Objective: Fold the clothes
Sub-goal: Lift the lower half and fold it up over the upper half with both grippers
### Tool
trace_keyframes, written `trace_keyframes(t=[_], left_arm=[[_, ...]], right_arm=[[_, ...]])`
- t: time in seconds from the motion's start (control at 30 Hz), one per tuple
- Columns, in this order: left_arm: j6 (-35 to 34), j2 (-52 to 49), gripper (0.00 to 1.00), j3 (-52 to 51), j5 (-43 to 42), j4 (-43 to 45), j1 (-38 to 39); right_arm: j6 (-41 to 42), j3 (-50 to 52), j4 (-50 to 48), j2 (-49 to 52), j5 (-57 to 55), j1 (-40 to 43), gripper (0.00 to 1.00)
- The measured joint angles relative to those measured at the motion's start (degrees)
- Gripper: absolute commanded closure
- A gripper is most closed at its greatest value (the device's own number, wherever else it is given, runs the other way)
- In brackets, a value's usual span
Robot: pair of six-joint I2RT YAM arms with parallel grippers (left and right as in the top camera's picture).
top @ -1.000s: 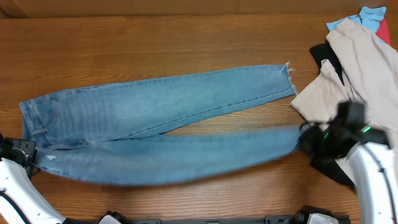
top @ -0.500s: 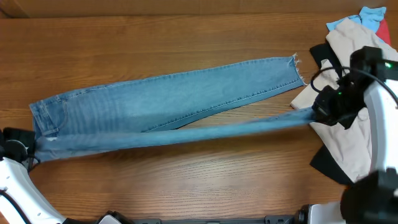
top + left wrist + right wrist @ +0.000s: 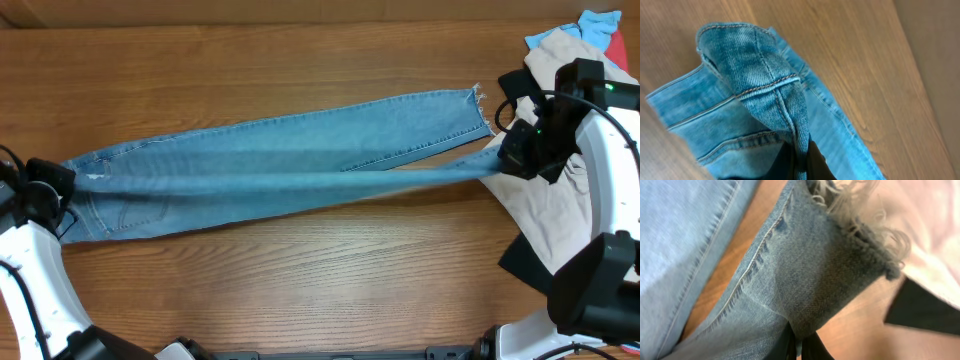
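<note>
The light blue jeans lie stretched across the table, waist at the left and frayed hems at the right. My left gripper is shut on the waist edge, and in the left wrist view a folded piece of waistband is pinched in my left gripper. My right gripper is shut on the nearer leg's hem, pulled taut just in front of the far leg. In the right wrist view that frayed hem rises out of my right gripper.
A pale beige garment lies at the right edge over a black garment. Bright blue and red garments sit in the far right corner. The right arm hangs over this pile.
Both grippers moved away from the front edge with the jeans in them. The nearer leg swung up against the far leg and is now taut; the waist shifted back.
</note>
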State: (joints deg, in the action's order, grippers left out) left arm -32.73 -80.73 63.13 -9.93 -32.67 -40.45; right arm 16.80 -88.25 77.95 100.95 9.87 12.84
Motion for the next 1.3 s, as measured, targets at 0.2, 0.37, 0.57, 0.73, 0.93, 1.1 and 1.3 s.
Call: trace_keyframes(t=[0.2,0.37,0.57,0.73,0.93,1.1,1.3], left_arm=[[-0.3,-3.1,0.96,0.0,0.0,5.7,1.0],[-0.4,-4.7,0.94,0.0,0.3,10.1,1.0],[-0.4,-6.8,0.94,0.0,0.8,13.0,1.5],[-0.4,-10.7,0.94,0.0,1.1,17.4,3.1],[-0.4,-15.3,0.93,0.0,1.1,24.5,4.9],[-0.3,-18.7,0.94,0.0,1.2,28.9,6.4],[-0.3,-20.8,0.92,0.0,1.4,31.0,6.7]], right_arm=[[-0.2,0.0,-8.1,2.1,-0.1,-3.3,0.96],[-0.1,-0.2,-11.4,2.8,-1.1,-5.9,0.96],[0.8,-0.3,-12.9,4.8,-1.4,-6.9,0.96],[1.2,-0.3,-14.1,6.1,-1.5,-6.9,0.96],[1.2,-0.4,-15.1,6.1,-1.3,-6.9,0.96],[1.6,-0.4,-16.0,6.1,-1.5,-6.9,0.96],[2.5,-0.4,-18.1,6.1,-1.6,-7.1,0.96]])
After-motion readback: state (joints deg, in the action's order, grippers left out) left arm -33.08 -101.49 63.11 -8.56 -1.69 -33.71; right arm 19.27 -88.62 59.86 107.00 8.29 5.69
